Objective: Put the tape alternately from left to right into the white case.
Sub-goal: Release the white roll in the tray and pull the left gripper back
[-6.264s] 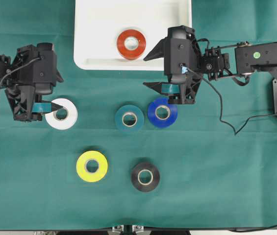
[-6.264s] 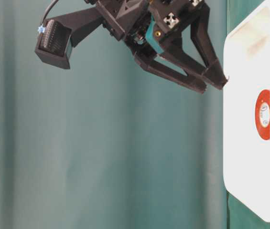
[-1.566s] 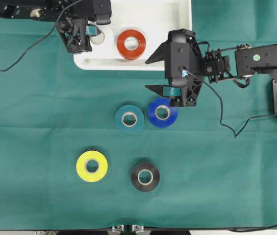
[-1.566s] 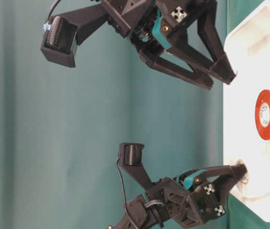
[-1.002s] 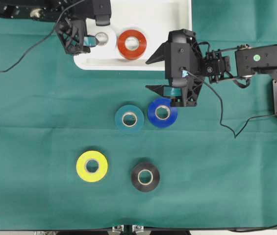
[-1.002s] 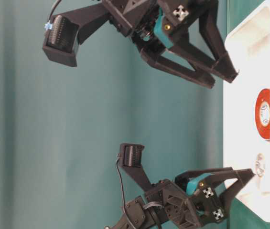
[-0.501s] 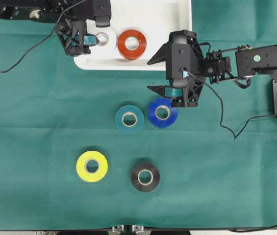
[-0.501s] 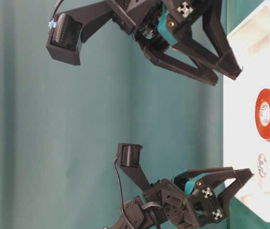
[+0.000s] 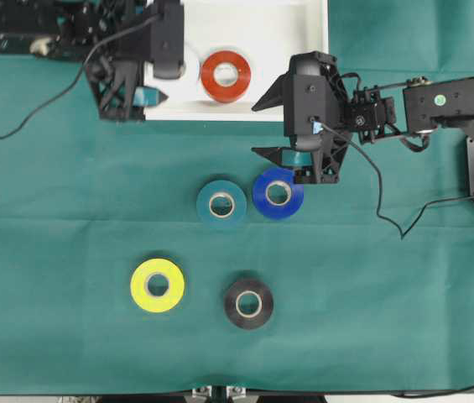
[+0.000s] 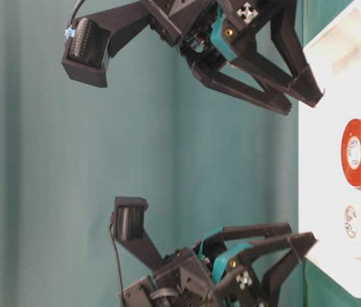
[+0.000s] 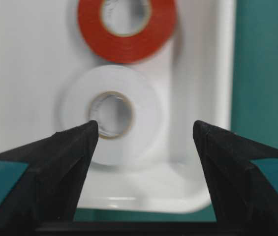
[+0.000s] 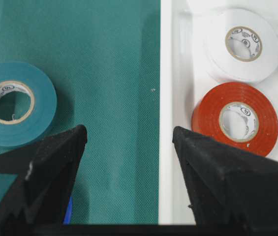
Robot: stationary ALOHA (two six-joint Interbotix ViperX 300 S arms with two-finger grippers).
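Meanwhile, both grippers gape empty, blue roll (image 9: 278,193) touching teal roll (image 9: 221,203).

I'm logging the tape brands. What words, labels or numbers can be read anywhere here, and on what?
Print inside the white roll's core: too small to read.
Print inside the red-orange roll's core: too small to read.
Print inside the teal roll's core: too small to read.
Nothing else carries legible text.

white roll (image 9: 190,65) half-hidden, white case (image 9: 304,34) cropped
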